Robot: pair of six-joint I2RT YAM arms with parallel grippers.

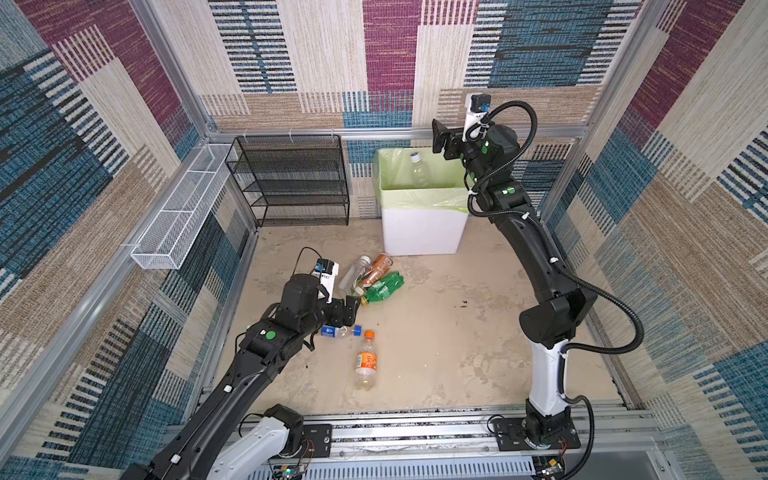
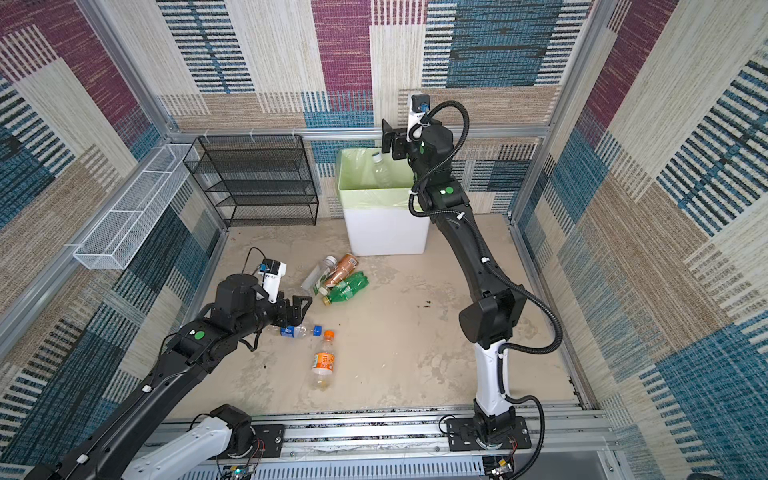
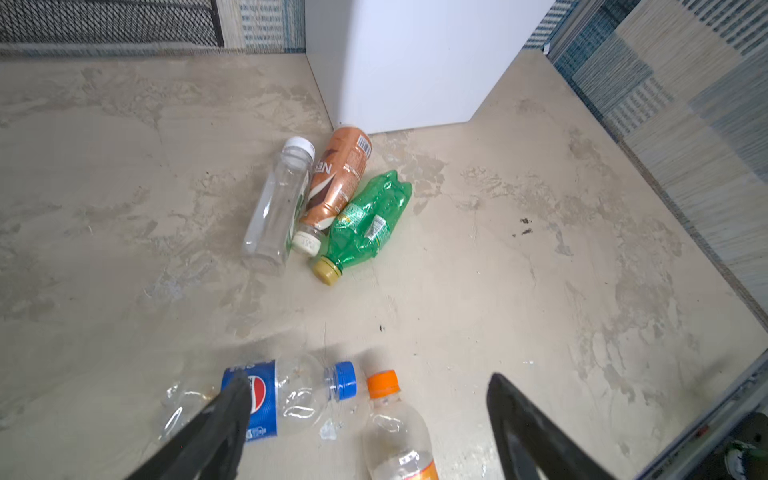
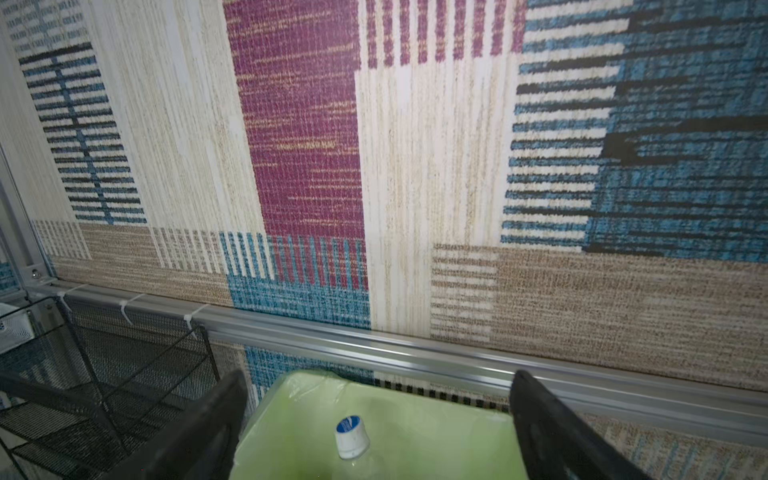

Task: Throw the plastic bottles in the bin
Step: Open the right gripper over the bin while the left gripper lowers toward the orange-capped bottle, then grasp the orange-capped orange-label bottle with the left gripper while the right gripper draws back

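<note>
The white bin [image 1: 424,228] with its pale green liner stands at the back wall. A clear bottle with a white cap [image 1: 419,170] is cap-up inside its mouth, also seen in the right wrist view [image 4: 352,436]. My right gripper [image 1: 440,139] hangs open just above the bin's back right corner, holding nothing. Five plastic bottles lie on the floor: a clear one [image 3: 278,203], a brown one [image 3: 336,183] and a green one [image 3: 365,224] lie together, and nearer me are a blue-labelled one [image 3: 286,395] and an orange-capped one [image 3: 395,428]. My left gripper [image 3: 369,380] hovers open over these last two.
A black mesh shelf rack [image 1: 291,178] stands left of the bin against the back wall. A long white wire basket [image 1: 183,212] hangs on the left wall. Aluminium rails [image 1: 415,432] run along the front edge, and carpeted walls close in the other three sides.
</note>
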